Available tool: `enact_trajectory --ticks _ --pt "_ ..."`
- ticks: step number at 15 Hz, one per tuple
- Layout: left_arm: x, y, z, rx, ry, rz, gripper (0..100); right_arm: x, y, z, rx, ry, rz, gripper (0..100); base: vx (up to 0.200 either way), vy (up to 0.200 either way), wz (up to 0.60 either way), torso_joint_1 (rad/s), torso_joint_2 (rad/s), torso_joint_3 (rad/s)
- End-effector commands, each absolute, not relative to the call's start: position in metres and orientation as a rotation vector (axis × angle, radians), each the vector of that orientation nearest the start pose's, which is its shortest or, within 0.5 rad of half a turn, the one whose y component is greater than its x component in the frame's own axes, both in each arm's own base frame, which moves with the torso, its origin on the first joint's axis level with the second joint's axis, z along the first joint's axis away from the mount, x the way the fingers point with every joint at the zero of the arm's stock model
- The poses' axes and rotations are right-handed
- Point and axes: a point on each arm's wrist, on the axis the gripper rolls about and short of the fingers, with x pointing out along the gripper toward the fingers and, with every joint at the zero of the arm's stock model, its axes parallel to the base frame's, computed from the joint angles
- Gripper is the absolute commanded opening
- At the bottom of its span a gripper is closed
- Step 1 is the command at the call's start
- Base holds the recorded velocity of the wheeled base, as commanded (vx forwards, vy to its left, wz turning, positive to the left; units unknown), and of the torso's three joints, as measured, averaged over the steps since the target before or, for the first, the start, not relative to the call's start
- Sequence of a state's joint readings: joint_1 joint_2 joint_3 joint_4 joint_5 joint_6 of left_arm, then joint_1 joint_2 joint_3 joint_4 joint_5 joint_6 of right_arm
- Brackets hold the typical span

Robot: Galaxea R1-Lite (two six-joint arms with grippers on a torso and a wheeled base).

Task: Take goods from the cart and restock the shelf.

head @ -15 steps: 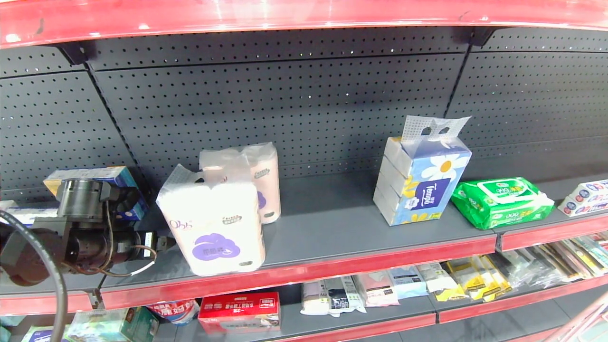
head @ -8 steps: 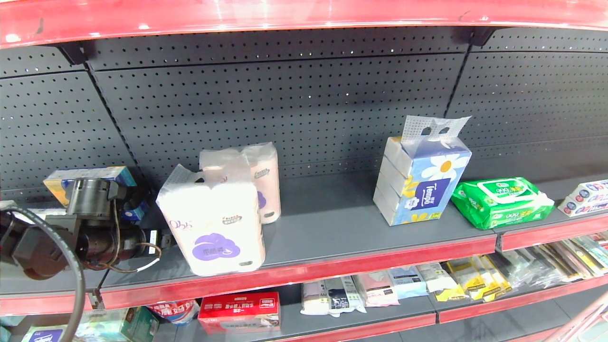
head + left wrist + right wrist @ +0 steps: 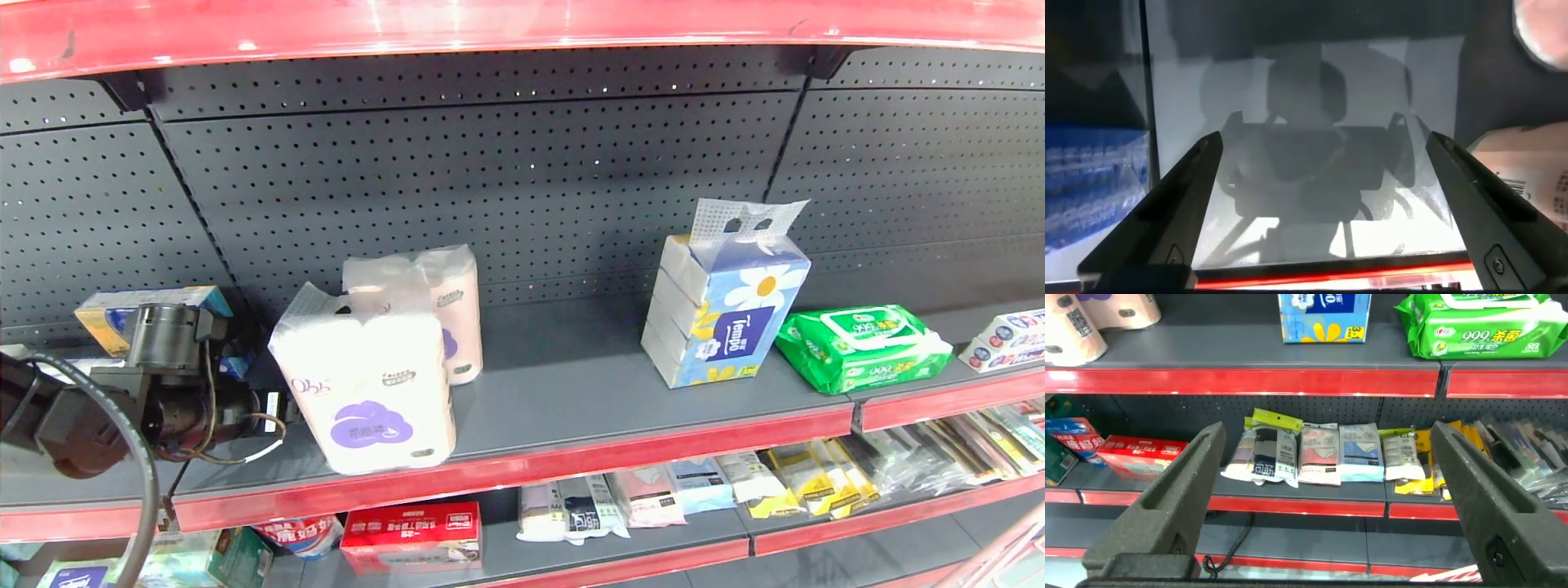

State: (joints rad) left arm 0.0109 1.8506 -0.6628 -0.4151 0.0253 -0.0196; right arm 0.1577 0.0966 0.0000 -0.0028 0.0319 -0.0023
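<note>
At the far left, a tissue box (image 3: pixel 155 302) is kept at the back of the shelf (image 3: pixel 563 384). The left gripper (image 3: pixel 1323 140) is held just beside the toilet-roll pack (image 3: pixel 367 392), its fingers spread with nothing between them, so the pack is judged to be released. The pack is stood upright at the shelf's front edge, face outward for display. To the right, the right gripper (image 3: pixel 1327 429) is held low before a lower shelf (image 3: pixel 1290 508), its fingers likewise spread and empty, probably kept clear.

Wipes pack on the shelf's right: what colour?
Green wipes pack, white label; clearest in head view.
</note>
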Motion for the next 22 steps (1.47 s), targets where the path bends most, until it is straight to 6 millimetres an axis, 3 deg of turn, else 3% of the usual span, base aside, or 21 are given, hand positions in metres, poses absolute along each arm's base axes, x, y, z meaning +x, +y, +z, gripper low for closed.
enact_trajectory --ticks 1,22 --pt "0.293 0.001 0.082 -0.008 0.773 0.033 100 -0.015 -0.002 0.078 -0.009 0.095 0.190 100 0.000 0.000 0.00 0.000 0.00 0.000" --pt "0.298 -0.015 0.082 0.014 0.759 -0.018 100 -0.015 -0.002 0.078 -0.009 0.095 0.190 100 0.000 0.000 0.00 0.000 0.00 0.000"
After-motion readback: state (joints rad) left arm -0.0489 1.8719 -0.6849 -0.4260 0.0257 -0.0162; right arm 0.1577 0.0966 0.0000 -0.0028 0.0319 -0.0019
